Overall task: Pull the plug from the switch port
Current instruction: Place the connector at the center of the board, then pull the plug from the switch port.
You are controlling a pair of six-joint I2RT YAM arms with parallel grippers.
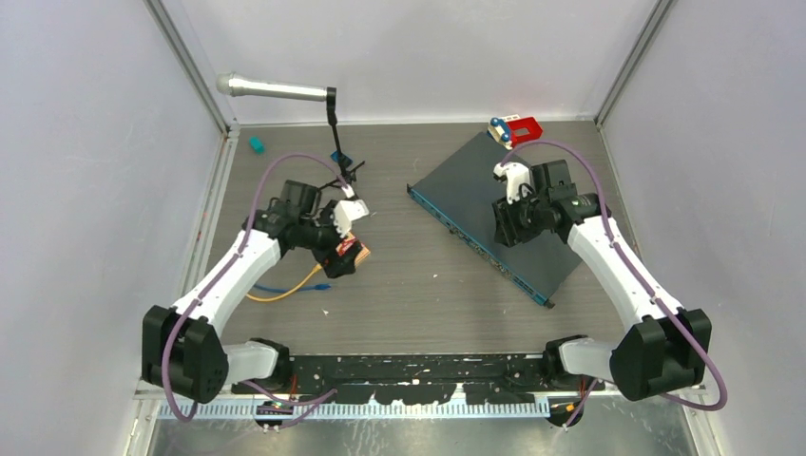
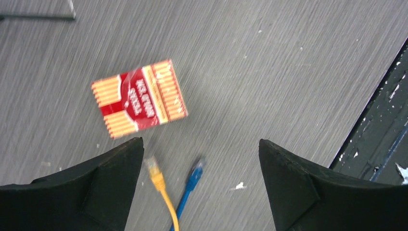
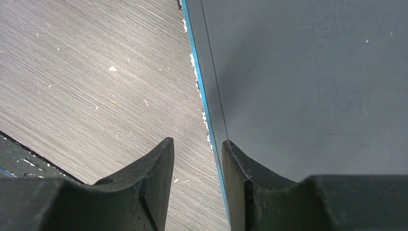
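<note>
The left hand [image 2: 200,142] hangs over the worktop [image 2: 269,72] with its fingers spread wide and nothing between them. Ahead of its left finger lies a red and orange snack packet [image 2: 139,98]. Below the open gap lie a yellow network plug [image 2: 155,171] and a blue network plug [image 2: 195,171], side by side, both loose on the worktop and well apart from the switch [image 1: 494,204]. In the overhead view no cable runs to the switch's front, so the plug looks to be already out. I cannot tell which of the two was the seated one.

If this hand drops now, it could land on both plugs at once or nudge the packet. The plugs sit so close together that a wide-open grasp would gather both, and the cables could drag across the worktop.

The right hand [image 3: 197,141] stands over the switch, directly above its blue front edge [image 3: 204,103]. Its fingers are partly open, with a clear gap between them and nothing held in it. The left finger hangs past the edge over bare worktop and the right one is over the dark lid. Whether either finger touches the metal cannot be told.

If this hand is pressing down, a perch this close to the lip could slip off. That could scrape the port row or skid the switch sideways. A crooked lift could also twist the box.
</note>
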